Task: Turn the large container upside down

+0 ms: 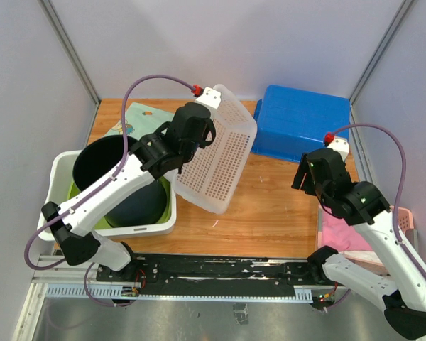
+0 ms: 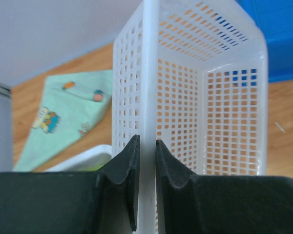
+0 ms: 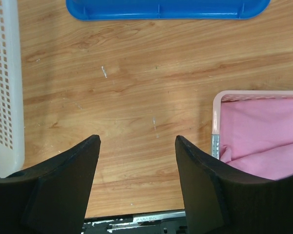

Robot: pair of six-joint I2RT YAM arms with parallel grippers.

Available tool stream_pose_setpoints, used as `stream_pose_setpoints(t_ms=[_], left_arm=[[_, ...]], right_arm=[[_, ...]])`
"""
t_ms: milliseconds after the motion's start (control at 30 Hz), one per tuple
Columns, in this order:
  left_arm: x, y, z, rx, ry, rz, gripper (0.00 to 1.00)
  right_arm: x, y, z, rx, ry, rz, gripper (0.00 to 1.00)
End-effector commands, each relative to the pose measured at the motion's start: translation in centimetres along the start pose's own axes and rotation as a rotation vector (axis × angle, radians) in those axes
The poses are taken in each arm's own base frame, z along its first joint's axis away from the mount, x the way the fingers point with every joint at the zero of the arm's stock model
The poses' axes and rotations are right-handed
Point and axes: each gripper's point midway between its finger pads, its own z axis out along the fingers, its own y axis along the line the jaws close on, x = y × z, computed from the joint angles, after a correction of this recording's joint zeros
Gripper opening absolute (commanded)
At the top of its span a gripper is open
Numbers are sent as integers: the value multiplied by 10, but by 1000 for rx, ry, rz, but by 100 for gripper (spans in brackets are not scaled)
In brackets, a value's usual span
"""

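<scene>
You see a brown wooden table [image 1: 270, 213] in the middle. At 12 o'clock stands a plain, pale back wall [image 1: 227, 42]. At 9 o'clock is the left wall [image 1: 21, 106] and at 3 o'clock the right wall [image 1: 412, 106], both pale too. Thin grey metal posts [image 1: 71, 50] run up the far corners. At 6 o'clock a black rail [image 1: 220, 266] lies along the table's near edge, with a grey metal sheet [image 1: 199, 320] below it. The light is soft and even.

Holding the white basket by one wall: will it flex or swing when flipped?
Probably light: the white basket is thin, perforated plastic and looks empty. The wall may bend, since the left gripper pinches only a thin edge. Held at one side and tilted, it could pivot in the grip.
</scene>
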Motion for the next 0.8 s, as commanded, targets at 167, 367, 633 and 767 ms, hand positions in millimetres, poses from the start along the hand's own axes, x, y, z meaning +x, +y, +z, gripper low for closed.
stream_pose_setpoints(t_ms=[167,367,633,767], left_arm=[[22,-14,22,-207,-3,259,0],[32,-49,22,-105,-4,211,0],[48,-59,26,-90,40,225,0],[48,-64,25,-65,44,209,0]], right_arm=[[23,28,6,-156,57,145,64],[55,55,24,-268,138,280,63],[121,105,74,-413,354,338,51],[141,131,94,-428,433,331,30]])
